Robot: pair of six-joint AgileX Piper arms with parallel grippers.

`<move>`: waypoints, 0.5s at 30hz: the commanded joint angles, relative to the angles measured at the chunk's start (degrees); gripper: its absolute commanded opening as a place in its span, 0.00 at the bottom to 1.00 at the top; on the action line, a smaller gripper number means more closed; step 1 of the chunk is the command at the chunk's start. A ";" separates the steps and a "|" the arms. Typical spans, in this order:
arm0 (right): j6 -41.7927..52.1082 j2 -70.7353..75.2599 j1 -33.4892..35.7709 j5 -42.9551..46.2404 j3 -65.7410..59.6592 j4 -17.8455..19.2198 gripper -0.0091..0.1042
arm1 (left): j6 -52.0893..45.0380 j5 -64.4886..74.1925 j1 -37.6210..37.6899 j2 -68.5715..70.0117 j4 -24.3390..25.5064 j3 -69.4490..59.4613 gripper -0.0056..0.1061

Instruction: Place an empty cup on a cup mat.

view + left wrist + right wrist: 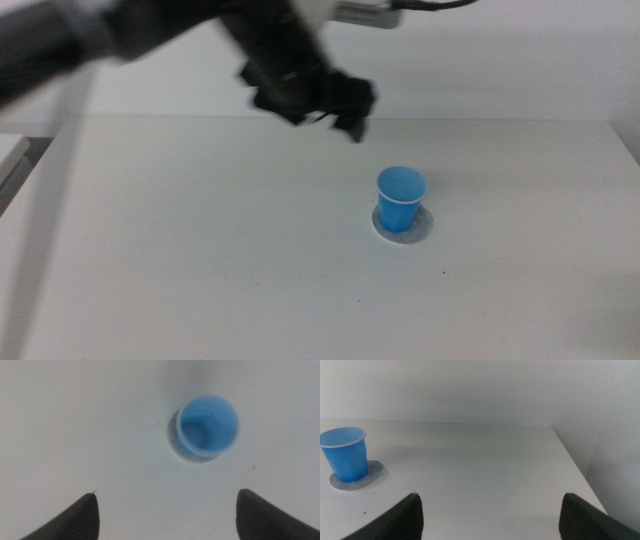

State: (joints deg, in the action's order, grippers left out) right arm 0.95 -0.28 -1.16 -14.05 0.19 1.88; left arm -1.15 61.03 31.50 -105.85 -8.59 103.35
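The blue cup point(401, 198) stands upright on the round grey cup mat point(417, 230), right of the table's middle. It is empty, with its blue inside showing in the left wrist view point(208, 425). My left gripper point(338, 108) hangs open in the air above and behind the cup, to its left, holding nothing. The right wrist view shows the cup point(346, 454) on the cup mat point(372, 474) from the side, well away from my right gripper point(490, 510), which is open and low over the table.
The white table point(200, 250) ends at a right edge point(575, 470) beside the right gripper. A white wall runs behind the table. The left arm point(120, 35) reaches in across the upper left.
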 commanded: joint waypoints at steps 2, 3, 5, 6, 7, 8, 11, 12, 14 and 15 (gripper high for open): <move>0.23 0.28 0.11 0.37 -0.19 0.31 0.90 | 7.44 -9.35 -0.47 14.14 5.02 -19.92 0.89; 0.23 0.28 0.11 0.37 -0.19 0.31 0.90 | 9.87 -10.26 -0.80 18.53 6.77 -24.53 0.89; 0.23 0.28 0.11 0.37 -0.19 0.31 0.90 | 11.62 -14.56 -1.73 26.52 10.91 -34.95 0.89; 0.23 0.28 0.11 0.37 -0.19 0.31 0.90 | 11.62 -18.27 -2.27 29.44 12.60 -39.82 0.89; 0.23 0.28 0.11 0.37 -0.19 0.31 0.90 | 11.62 -22.48 -2.91 32.89 14.67 -44.55 0.89; 0.23 0.28 0.11 0.37 -0.19 0.31 0.90 | 11.62 -26.65 -3.74 36.27 16.55 -49.05 0.89; 0.23 0.28 0.11 0.37 -0.19 0.31 0.90 | 11.72 -35.69 -7.64 44.91 17.65 -60.39 0.89; 0.23 0.28 0.11 0.37 -0.19 0.31 0.90 | 11.72 -38.20 -9.17 47.72 17.65 -63.98 0.89; 0.23 0.28 0.11 0.37 -0.19 0.31 0.90 | 12.25 -42.21 -10.10 53.52 20.07 -70.03 0.89; 0.23 0.28 0.11 0.37 -0.19 0.31 0.90 | 13.61 -44.17 -11.23 56.98 22.55 -72.99 0.89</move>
State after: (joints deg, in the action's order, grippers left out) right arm 0.95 -0.28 -1.16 -14.05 0.19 1.88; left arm 10.81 21.69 21.40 -53.22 11.24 33.98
